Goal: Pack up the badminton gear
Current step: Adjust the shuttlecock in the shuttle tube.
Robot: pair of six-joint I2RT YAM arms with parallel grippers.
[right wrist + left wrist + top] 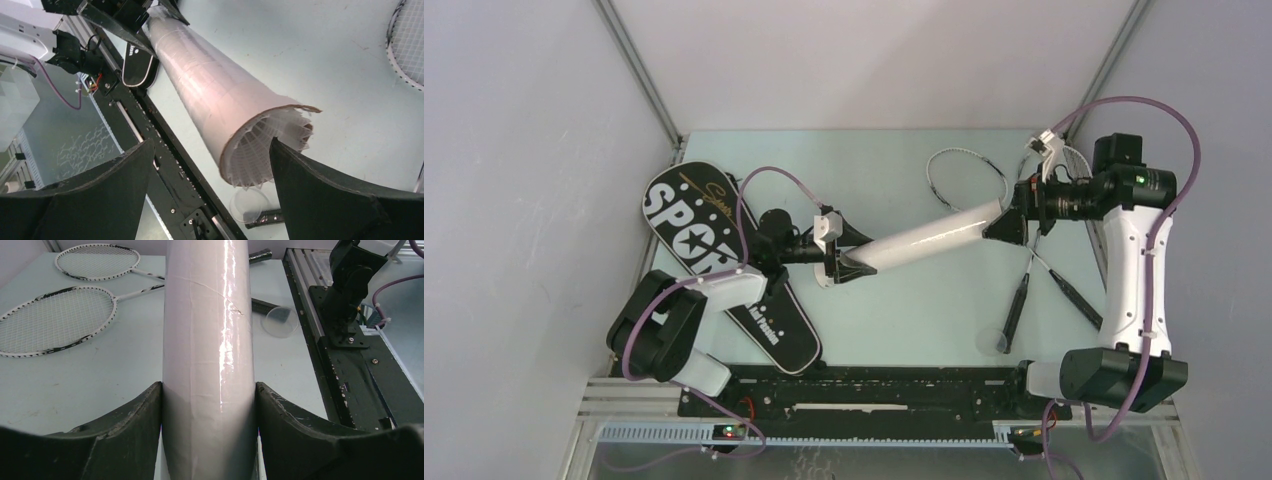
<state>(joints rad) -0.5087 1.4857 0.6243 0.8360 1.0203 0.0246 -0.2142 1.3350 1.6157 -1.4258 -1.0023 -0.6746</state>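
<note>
Left pincer tight around white tube, shuttlecock inside

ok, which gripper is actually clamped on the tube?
The left gripper: fingers press both sides of the white tube. The right gripper stands open around its end, not touching.
</note>
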